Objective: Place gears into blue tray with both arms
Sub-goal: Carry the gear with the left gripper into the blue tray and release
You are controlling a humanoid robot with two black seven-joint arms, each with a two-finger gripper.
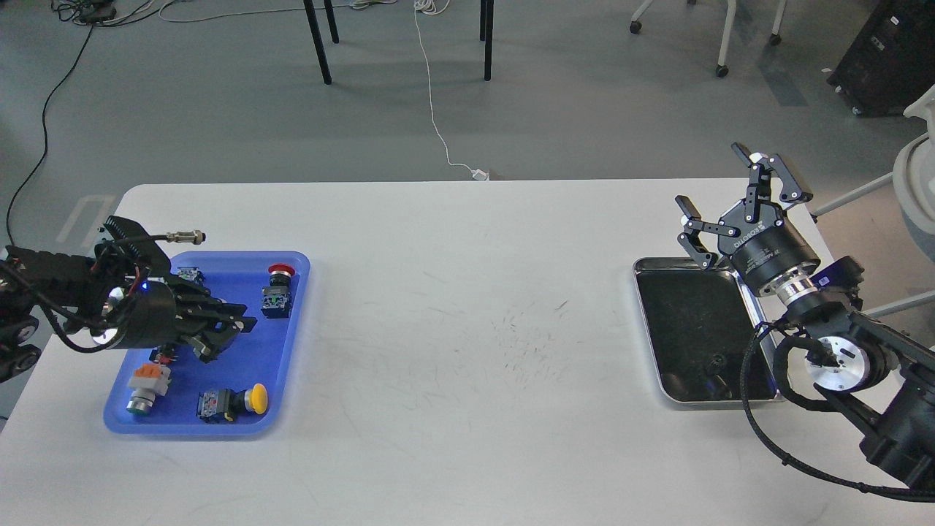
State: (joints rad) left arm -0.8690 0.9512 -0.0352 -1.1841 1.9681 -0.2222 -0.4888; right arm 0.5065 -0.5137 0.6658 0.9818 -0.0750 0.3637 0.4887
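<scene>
White tabletop (453,307) carries the blue tray (292,343) at left and a silver tray (646,329) at right. Nothing lies in the silver tray's dark bottom. The right gripper (723,193) hovers over that tray's far edge, fingers spread wide. The left gripper (232,326) hangs low over the blue tray among push-button switches (277,292); whether its fingers are apart I cannot tell.

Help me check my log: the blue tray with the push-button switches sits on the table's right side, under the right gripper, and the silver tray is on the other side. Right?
Not quite. The head view shows the blue tray with the push-button switches on the table's left side, under the left gripper. The silver tray is on the other side, by the right gripper.
</scene>
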